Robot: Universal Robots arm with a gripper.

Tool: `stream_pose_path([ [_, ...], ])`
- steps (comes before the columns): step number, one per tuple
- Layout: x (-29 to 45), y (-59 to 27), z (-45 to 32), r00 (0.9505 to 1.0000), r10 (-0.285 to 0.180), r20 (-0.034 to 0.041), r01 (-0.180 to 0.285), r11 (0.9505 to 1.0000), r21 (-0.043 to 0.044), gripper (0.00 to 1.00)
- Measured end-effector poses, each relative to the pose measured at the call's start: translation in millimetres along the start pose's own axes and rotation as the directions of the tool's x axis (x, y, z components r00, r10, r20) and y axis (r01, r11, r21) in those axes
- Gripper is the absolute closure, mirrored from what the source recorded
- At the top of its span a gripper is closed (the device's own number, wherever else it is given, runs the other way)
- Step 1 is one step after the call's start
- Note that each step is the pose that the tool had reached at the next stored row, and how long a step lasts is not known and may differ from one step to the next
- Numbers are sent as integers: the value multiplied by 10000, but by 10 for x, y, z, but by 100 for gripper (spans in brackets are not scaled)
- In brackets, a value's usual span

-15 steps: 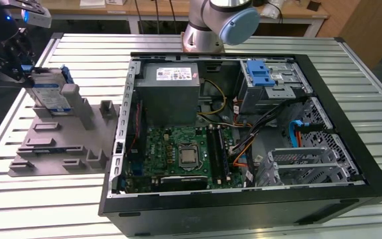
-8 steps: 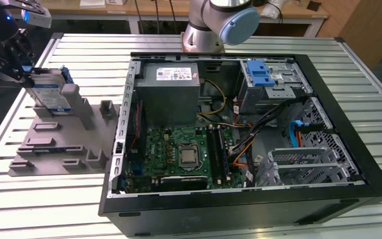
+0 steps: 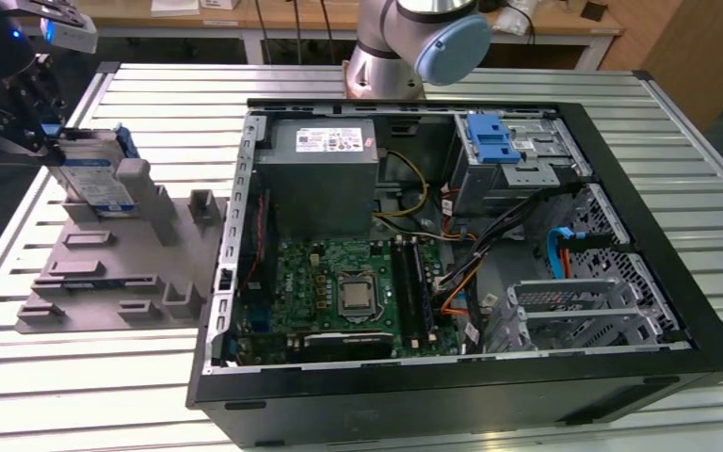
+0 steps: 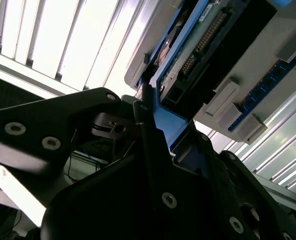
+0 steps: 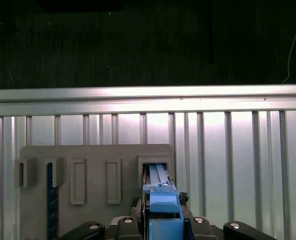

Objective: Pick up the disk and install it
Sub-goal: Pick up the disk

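Disk (image 3: 93, 181) sits upright in the grey holder (image 3: 98, 282), bottom edge hidden in a slot; tool (image 3: 40, 139) clamped on its blue-framed end.

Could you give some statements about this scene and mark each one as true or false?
1. The disk stands upright in the grey holder. True.
2. The disk is already inside the case. False: it is outside, to the exterior view's left of the case.
3. The case is closed with a lid. False: it is open, and the motherboard shows.
4. The hand grips the disk. True.
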State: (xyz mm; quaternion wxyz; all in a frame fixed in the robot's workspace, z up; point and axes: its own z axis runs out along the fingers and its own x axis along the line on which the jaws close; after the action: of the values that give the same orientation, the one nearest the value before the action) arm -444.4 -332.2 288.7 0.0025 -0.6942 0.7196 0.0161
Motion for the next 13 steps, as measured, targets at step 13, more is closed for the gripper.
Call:
stream_pose_path([
  [13,0,0,1,10000,0,0,0,10000,-1,64],
])
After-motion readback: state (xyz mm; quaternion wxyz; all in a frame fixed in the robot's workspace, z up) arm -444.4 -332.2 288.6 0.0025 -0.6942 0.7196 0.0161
